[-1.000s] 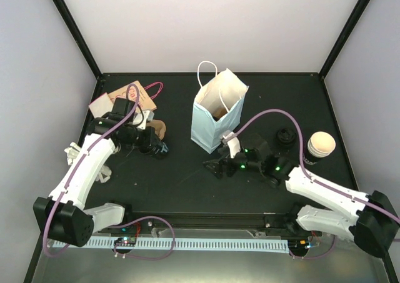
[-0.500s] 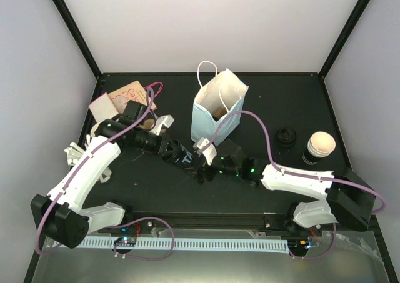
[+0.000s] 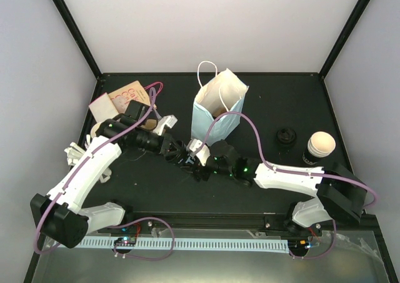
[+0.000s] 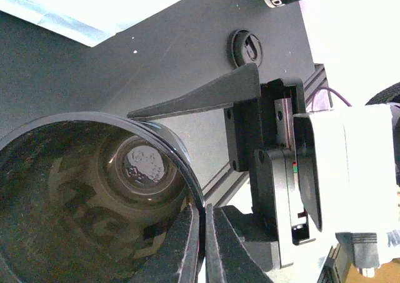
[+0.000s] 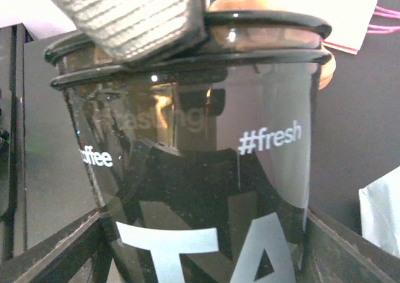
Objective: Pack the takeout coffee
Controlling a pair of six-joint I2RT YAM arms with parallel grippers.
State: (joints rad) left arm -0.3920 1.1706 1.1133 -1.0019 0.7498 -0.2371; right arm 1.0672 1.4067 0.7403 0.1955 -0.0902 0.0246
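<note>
Records, from above, right gripper [image 3: 199, 165] swung left since a second ago to meet left gripper [image 3: 178, 152] and dark cup [image 3: 186, 158] near paper bag [image 3: 215, 114], handover judged under way; finds, at left wrist, fingers [image 4: 187, 245] pinched on cup rim; finds, at right wrist, jaws apart flanking cup wall, grip unconfirmed.

The left gripper [image 4: 202, 230] now holds the black cup [image 5: 206, 170] at the centre instead of far left. The right gripper [image 3: 195, 162], swung leftward, flanks it with narrowing jaws.
</note>
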